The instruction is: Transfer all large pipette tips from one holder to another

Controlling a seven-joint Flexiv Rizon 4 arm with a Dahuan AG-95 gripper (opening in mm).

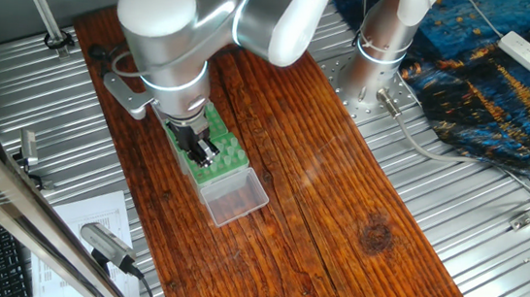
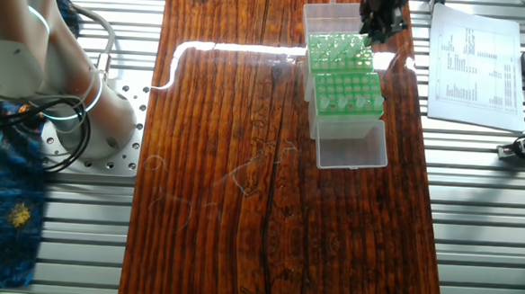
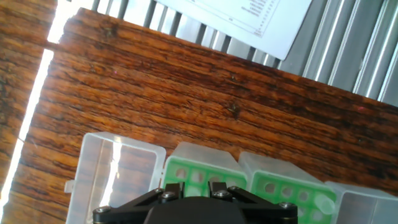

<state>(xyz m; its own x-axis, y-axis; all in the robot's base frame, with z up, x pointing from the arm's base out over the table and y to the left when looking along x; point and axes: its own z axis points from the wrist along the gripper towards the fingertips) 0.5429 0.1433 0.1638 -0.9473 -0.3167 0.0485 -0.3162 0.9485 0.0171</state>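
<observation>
Two green racks stand end to end on the wooden board: the far holder (image 2: pixel 338 50) and the near holder (image 2: pixel 347 90). Pale round tops of the large pipette tips (image 2: pixel 358 102) show in the far holder's holes, and a few more tips (image 2: pixel 343 45) in the near one. In the hand view both holders (image 3: pixel 200 175) (image 3: pixel 285 190) lie just below my black gripper (image 3: pixel 196 186). Its fingers stand a little apart, and only green rack shows in the gap. From the side, the gripper (image 1: pixel 204 152) hangs over the green racks (image 1: pixel 218 152). The other fixed view shows the gripper (image 2: pixel 377 25) at the far holder's corner.
Clear hinged lids lie open at both ends of the racks (image 2: pixel 351 148) (image 2: pixel 329 15) (image 1: pixel 234 196). A printed sheet (image 2: pixel 476 59) lies on the ribbed metal table beside the board. The arm's base (image 2: pixel 84 120) stands at the board's other side, near a blue cloth (image 1: pixel 505 84).
</observation>
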